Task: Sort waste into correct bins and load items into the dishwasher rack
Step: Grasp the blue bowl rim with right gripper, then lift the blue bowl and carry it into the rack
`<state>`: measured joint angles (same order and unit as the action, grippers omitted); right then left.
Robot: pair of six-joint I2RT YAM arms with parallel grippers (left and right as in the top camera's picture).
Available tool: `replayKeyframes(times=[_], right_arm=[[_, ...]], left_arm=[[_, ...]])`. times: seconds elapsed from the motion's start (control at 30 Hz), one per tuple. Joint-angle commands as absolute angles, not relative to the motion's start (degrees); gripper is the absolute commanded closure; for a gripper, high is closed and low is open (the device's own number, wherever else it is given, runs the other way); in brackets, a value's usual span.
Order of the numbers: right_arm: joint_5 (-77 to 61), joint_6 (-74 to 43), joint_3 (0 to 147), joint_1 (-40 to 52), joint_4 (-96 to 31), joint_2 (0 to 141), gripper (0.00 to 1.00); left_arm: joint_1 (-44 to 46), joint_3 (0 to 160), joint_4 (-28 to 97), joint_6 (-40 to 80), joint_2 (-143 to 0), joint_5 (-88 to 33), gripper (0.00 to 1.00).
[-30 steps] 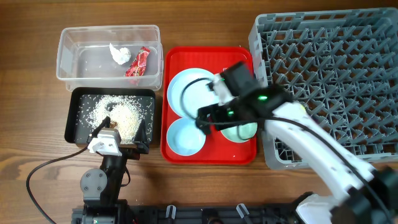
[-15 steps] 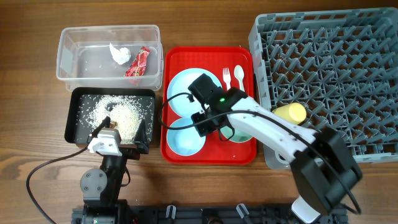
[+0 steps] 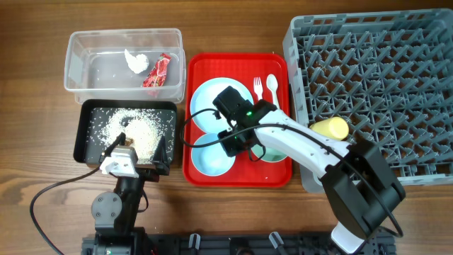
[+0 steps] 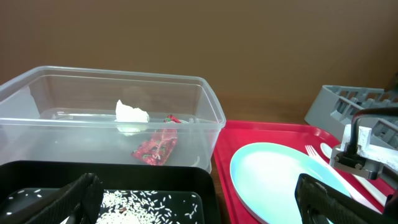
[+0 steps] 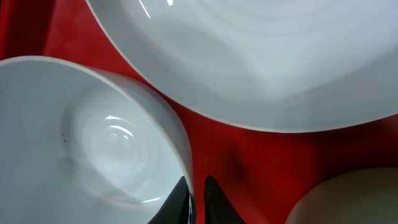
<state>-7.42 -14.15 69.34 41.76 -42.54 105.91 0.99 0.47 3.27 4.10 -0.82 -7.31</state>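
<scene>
My right gripper (image 3: 230,142) sits at the right rim of the small light blue bowl (image 3: 209,159) on the red tray; in the right wrist view its fingers (image 5: 198,199) pinch that rim (image 5: 93,143). The light blue plate (image 3: 205,95) lies behind it and the mint-green bowl (image 3: 276,150) to its right. The white fork (image 3: 258,88) and spoon (image 3: 272,85) lie on the tray. The yellow cup (image 3: 330,129) lies in the grey rack (image 3: 382,71). The tissue (image 3: 135,61) and wrapper (image 3: 157,71) are in the clear tub (image 3: 85,60). Rice (image 3: 134,127) fills the black tray (image 3: 83,131). My left gripper (image 3: 134,152) is open over it.
The flat red serving tray (image 3: 233,62) lies between the bins and the rack. In the left wrist view, the tub's near wall (image 4: 112,155) stands behind the black tray, and the plate (image 4: 280,180) lies to the right. Bare wooden table surrounds everything.
My right arm swung left from above the plate's right side to the small blue bowl's rim, uncovering the fork, spoon and yellow cup. The left arm has not moved.
</scene>
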Motion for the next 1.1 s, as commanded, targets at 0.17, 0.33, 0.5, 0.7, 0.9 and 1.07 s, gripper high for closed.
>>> replayKeyframes(times=[0.17,0.33,0.5,0.7,0.9,1.07], right_arm=[[-8.64,-12.05,68.86,41.67,-42.98,107.33,0.87],[-9.13,-12.03,68.88,41.67,-43.05,107.31,0.96],[-10.39,-11.07,68.86,41.67,-43.11,107.42,0.89],[-10.35,-11.33,68.97,41.67,-43.31,107.22,0.96],[-9.56,-16.69,69.54,41.54,-43.68,102.45,0.96],[0.36,-19.94,69.56,39.48,-43.75,89.84,0.96]], left_arm=[[0.51,0.32,3.73,3.42,-0.38,-6.96,0.0],[0.51,0.32,3.73,3.42,-0.38,-6.96,0.0],[0.51,0.32,3.73,3.42,-0.38,-6.94,0.0],[0.51,0.32,3.73,3.42,-0.38,-6.96,0.0],[0.51,0.32,3.7,3.42,-0.38,-6.94,0.0],[0.51,0.32,3.7,3.4,-0.38,-6.94,0.0]])
